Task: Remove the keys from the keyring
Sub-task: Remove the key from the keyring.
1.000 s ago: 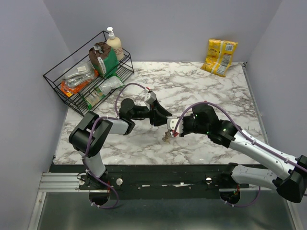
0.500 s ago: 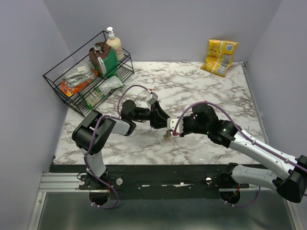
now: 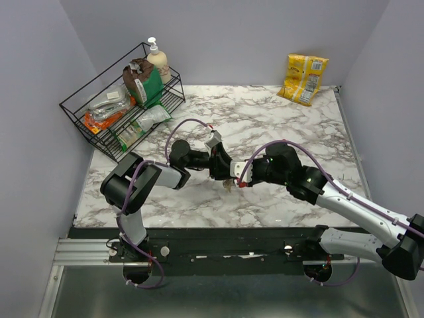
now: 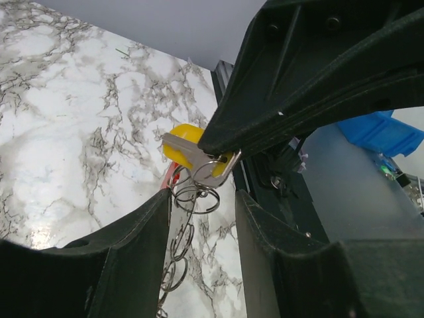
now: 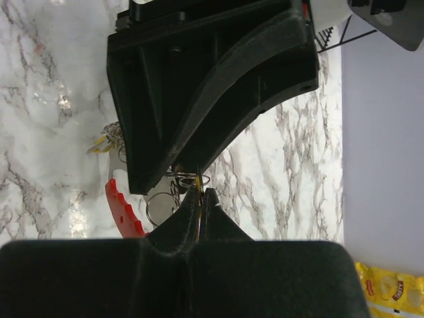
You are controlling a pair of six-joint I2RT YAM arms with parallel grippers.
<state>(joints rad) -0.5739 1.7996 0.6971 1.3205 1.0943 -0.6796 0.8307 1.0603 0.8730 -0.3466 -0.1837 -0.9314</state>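
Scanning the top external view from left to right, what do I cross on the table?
wire rack → left gripper → right gripper → yellow snack bag. The keys are left out, since they overlap the spot where the two grippers meet.

- Tabletop of white marble-patterned stone with grey veining [image 3: 278, 119], filling the middle of the overhead view.
- Plain pale lilac-grey walls [image 3: 232, 33] on the far, left and right sides.
- Black wire two-tier rack [image 3: 99, 75] at the far left corner, packed with packets, a brown-and-green bag and a cream pump bottle [image 3: 158, 61].
- Yellow crinkled snack bag [image 3: 303, 78] at the far right corner, against the back wall.
- Black rail [image 3: 218, 233] along the table's near edge, with a silver slotted aluminium bar [image 3: 79, 250] just below at the left.
- Dull grey metal panel [image 3: 218, 298] lowest of all.
- Soft, even light, with a faint sheen on the marble.
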